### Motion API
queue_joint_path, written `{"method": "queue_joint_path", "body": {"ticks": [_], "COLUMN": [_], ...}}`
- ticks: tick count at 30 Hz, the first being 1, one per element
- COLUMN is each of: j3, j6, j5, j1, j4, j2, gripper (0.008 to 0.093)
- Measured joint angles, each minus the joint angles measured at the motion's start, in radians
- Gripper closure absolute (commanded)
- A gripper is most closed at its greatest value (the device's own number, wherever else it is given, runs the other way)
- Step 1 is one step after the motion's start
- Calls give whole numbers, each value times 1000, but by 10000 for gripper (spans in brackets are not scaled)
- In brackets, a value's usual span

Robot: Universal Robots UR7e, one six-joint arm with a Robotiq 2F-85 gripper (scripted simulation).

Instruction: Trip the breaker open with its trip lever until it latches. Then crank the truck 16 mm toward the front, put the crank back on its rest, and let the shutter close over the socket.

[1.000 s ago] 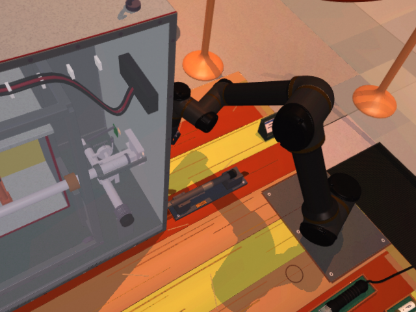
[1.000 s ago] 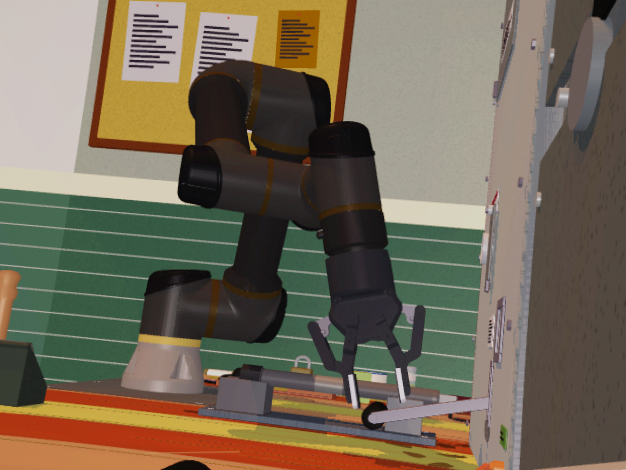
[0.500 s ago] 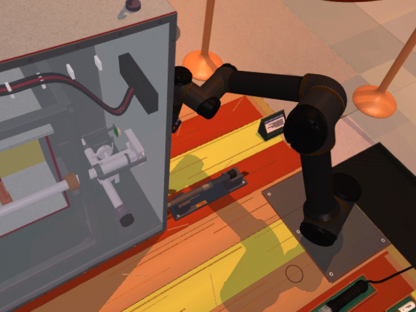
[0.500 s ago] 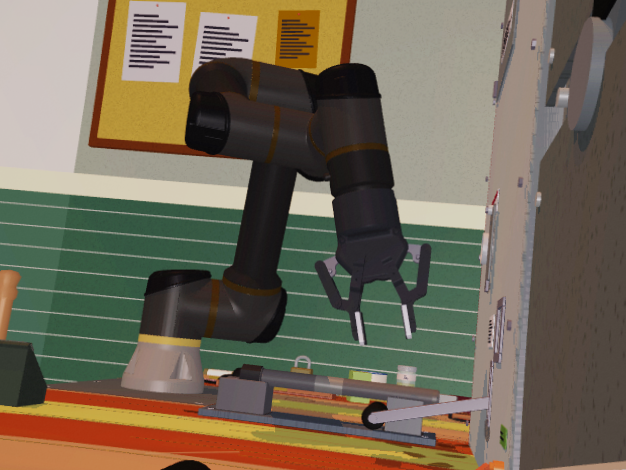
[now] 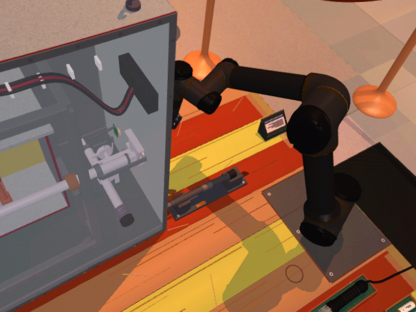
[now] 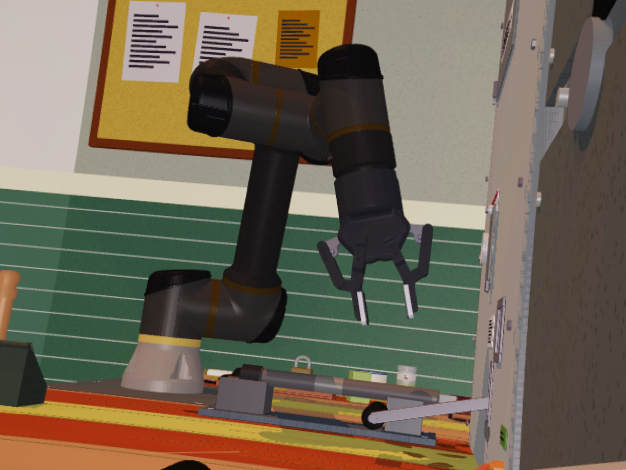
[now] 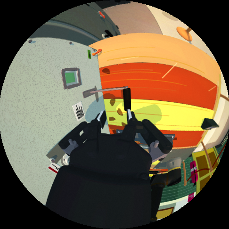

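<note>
The trip lever sticks out of the cabinet's front panel low down, its grey arm running from the panel to a black handle (image 7: 126,98) over the floor. My gripper (image 6: 385,307) hangs in the air above the trip lever, fingers pointing down, open and holding nothing. The crank rest (image 6: 323,399) lies on the floor under it, a grey cradle on a dark plate. The cabinet front (image 7: 47,94) carries a green window (image 7: 70,78) above the socket. Inside the cabinet the white truck mechanism (image 5: 114,161) shows through the side panel. The trip lever is plainly visible.
The cabinet's front panel (image 6: 505,283) stands close to the right of the gripper. A small sign stand (image 5: 274,125) sits on the striped floor near the arm's base (image 5: 319,228). Orange post bases (image 5: 374,100) stand behind.
</note>
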Motion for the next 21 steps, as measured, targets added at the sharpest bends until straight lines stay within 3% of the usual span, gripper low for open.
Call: {"method": "queue_joint_path", "body": {"ticks": [14,21], "j3": [3,31], "j6": [0,1], "j5": [0,0], "j1": [0,1], "j4": [2,17], "j2": [-4,-47], "gripper": [494,494]}}
